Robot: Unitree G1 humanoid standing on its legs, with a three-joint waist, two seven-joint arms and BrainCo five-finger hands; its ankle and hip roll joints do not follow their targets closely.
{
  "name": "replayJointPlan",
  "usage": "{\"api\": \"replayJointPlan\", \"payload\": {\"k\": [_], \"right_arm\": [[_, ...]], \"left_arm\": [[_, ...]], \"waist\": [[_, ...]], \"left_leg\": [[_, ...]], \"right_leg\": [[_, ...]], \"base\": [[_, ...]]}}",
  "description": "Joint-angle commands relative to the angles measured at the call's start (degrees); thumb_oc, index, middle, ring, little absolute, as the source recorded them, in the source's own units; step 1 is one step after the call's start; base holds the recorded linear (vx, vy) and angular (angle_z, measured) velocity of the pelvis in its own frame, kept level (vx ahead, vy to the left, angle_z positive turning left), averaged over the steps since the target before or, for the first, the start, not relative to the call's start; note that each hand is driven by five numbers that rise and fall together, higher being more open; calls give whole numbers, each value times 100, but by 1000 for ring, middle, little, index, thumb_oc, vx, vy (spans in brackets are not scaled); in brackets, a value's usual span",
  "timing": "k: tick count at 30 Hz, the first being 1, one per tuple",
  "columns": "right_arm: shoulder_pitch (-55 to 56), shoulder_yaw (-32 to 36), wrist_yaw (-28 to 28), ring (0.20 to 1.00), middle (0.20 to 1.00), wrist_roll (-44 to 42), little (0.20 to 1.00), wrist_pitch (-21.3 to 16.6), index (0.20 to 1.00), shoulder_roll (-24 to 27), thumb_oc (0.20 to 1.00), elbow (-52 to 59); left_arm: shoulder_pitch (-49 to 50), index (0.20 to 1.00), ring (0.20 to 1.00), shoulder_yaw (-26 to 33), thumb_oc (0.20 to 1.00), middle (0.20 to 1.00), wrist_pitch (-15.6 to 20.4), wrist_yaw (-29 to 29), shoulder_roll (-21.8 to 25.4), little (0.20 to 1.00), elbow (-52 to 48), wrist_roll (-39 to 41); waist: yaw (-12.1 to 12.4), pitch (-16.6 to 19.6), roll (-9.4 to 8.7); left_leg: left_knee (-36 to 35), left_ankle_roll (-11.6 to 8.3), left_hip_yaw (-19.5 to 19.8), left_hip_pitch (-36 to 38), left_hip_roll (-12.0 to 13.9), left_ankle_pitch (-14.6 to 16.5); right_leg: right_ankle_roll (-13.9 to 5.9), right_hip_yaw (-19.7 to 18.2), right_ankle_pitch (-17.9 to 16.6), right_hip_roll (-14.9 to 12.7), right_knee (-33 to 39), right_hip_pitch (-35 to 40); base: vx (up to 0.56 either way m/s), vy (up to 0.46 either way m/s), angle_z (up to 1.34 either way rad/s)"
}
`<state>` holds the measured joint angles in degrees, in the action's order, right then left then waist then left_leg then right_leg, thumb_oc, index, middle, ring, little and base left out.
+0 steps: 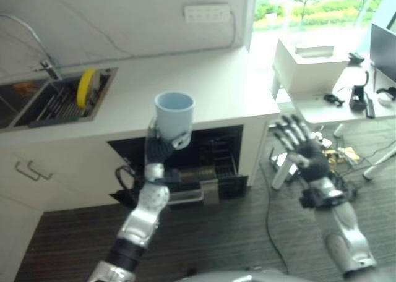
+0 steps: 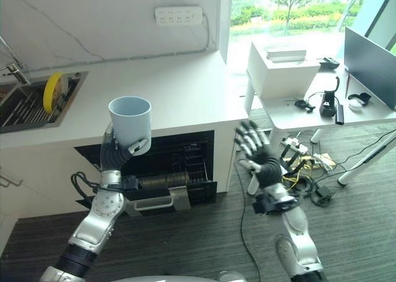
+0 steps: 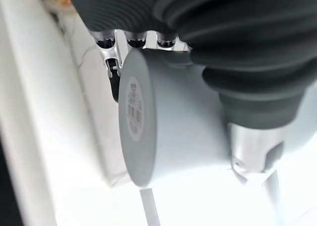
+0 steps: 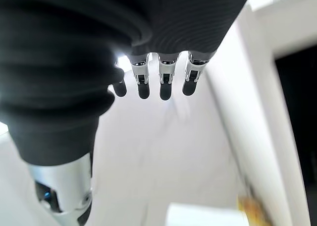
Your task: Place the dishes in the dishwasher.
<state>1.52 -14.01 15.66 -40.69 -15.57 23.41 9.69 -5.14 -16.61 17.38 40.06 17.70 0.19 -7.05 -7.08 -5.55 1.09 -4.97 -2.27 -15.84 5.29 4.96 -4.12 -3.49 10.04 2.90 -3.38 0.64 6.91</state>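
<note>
- The left hand [image 2: 114, 153] is seen wrapped around a pale blue cup [image 2: 130, 123], fingers and thumb curled on its wall.
- The cup is held upright, mouth up, above the open dishwasher [image 2: 179, 164] and before the white counter [image 2: 173, 96].
- The right hand [image 2: 255, 153] is raised right of the dishwasher, fingers spread, nothing held.
- A yellow plate [image 2: 52, 90] is seen on edge in the sink [image 2: 25, 109].

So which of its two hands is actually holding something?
The left hand: its fingers are curled round an upright pale blue cup, held up before the counter. The right hand holds nothing, its fingers spread open.
</note>
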Motion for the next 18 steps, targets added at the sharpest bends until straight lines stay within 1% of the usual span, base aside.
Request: {"api": "replayJointPlan", "payload": {"k": [1, 3, 4, 6, 7, 10, 11, 13, 16, 18], "right_arm": [[-320, 124, -241, 1000, 1000, -178, 1000, -54, 1000, -135, 1000, 78], [-474, -80, -374, 1000, 1000, -146, 1000, 13, 1000, -131, 1000, 95], [-571, -194, -536, 1000, 1000, -44, 1000, 69, 1000, -121, 1000, 128], [-724, -333, -738, 1000, 1000, 120, 1000, 88, 1000, -103, 1000, 144], [-960, -464, -1076, 1000, 1000, 277, 1000, 268, 1000, -71, 1000, 215], [-1137, -543, -1263, 1000, 1000, 311, 1000, 475, 1000, -80, 1000, 314], [-1211, -588, -1321, 1000, 1000, 329, 1000, 534, 1000, -80, 1000, 322], [-1352, -693, -1378, 1000, 1000, 351, 1000, 548, 1000, -106, 1000, 333], [-1538, -801, -1409, 1000, 1000, 388, 1000, 560, 1000, -121, 1000, 421], [-1637, -850, -1412, 1000, 1000, 431, 1000, 594, 1000, -121, 1000, 491]], "left_arm": [[-672, 200, 200, 29, 200, 200, 505, 1310, 317, 200, -14, -1004], [-740, 200, 200, -63, 200, 200, 479, 1626, 257, 200, -24, -1235], [-794, 200, 200, -131, 200, 200, 455, 1787, 229, 200, -30, -1387], [-865, 200, 200, -231, 200, 200, 352, 1930, 183, 200, -65, -1426], [-912, 200, 200, -370, 200, 200, 229, 1905, 118, 200, -85, -1411], [-868, 200, 200, -547, 200, 200, 81, 1950, 76, 200, -157, -1490], [-860, 200, 200, -593, 200, 200, 87, 1973, 76, 200, -173, -1504], [-860, 200, 200, -674, 200, 200, 124, 1910, 66, 200, -203, -1489], [-825, 200, 200, -757, 200, 200, -43, 1780, 85, 200, -281, -1461], [-809, 200, 200, -783, 200, 200, -90, 1708, 118, 200, -283, -1456]], "waist": [[209, 16, -225], [279, 23, -244], [324, 35, -254], [386, 37, -254], [490, 43, -258], [592, 15, -253], [622, 11, -251], [689, -9, -247], [769, -27, -249], [799, -37, -246]], "left_leg": [[206, -76, 239, 189, 103, 658], [178, -90, 284, 196, 103, 657], [167, -100, 314, 200, 100, 659], [143, -118, 365, 207, 99, 658], [111, -140, 432, 218, 86, 657], [98, -145, 489, 224, 76, 677], [96, -146, 502, 226, 75, 675], [83, -149, 548, 229, 69, 673], [72, -156, 574, 221, 64, 671], [68, -159, 578, 226, 66, 668]], "right_leg": [[-533, 487, 1, -627, -153, -91], [-534, 529, 5, -629, -142, -63], [-531, 551, 11, -628, -134, -43], [-528, 592, 18, -627, -119, -12], [-531, 658, -5, -633, -67, 37], [-532, 750, -5, -648, -52, 77], [-529, 776, -4, -650, -47, 91], [-524, 827, -12, -648, -31, 118], [-530, 872, -23, -653, -6, 135], [-528, 892, -26, -660, 5, 148]], "base": [[5, -64, 12], [2, -51, 24], [-1, -37, 25], [0, -22, 23], [-2, -16, 19], [-18, -6, 24], [-25, -7, 25], [-11, -12, 12], [-12, -12, 12], [-8, -4, 10]]}}
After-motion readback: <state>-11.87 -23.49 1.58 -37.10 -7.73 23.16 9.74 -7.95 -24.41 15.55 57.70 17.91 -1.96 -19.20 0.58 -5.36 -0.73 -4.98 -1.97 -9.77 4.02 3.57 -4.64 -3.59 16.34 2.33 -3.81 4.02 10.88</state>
